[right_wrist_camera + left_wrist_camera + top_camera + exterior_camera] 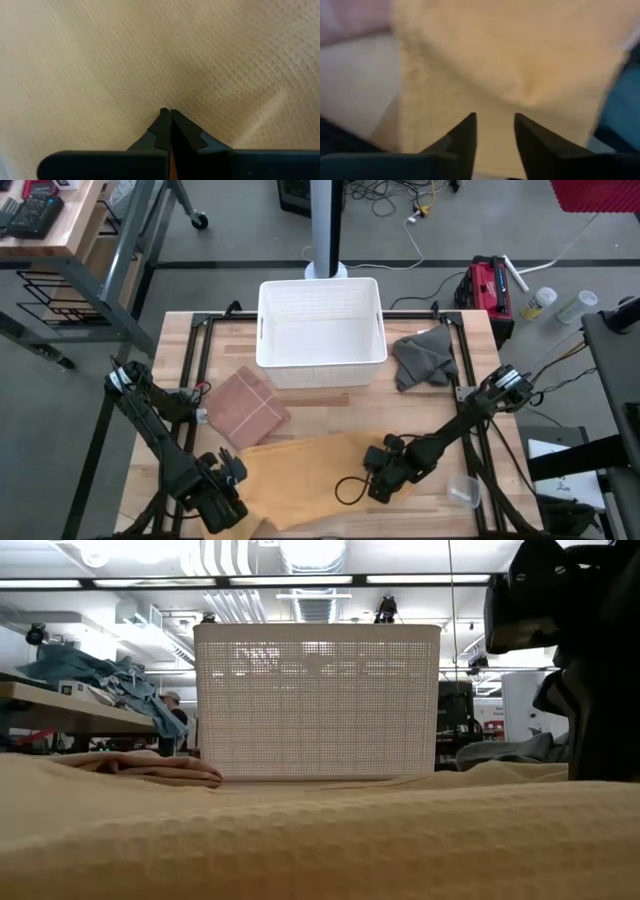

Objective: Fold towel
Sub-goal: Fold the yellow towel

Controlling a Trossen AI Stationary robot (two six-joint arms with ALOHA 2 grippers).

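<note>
A wooden counter (420,415) in a workshop carries a white mesh basket (321,330) at the back and the yellow waffle-weave towel (310,480) spread along its near edge, long axis running left to right. The left hand (225,505), fingers spread, sits at the towel's left end. The right hand (385,480), fingers pressed together on the cloth, rests at its right end, so each arm is nearest its own end for the fold.

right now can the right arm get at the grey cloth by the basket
Probably yes: the grey cloth lies in the open on the right arm's side, nothing on it. But the right gripper sits shut down at the yellow towel.
</note>
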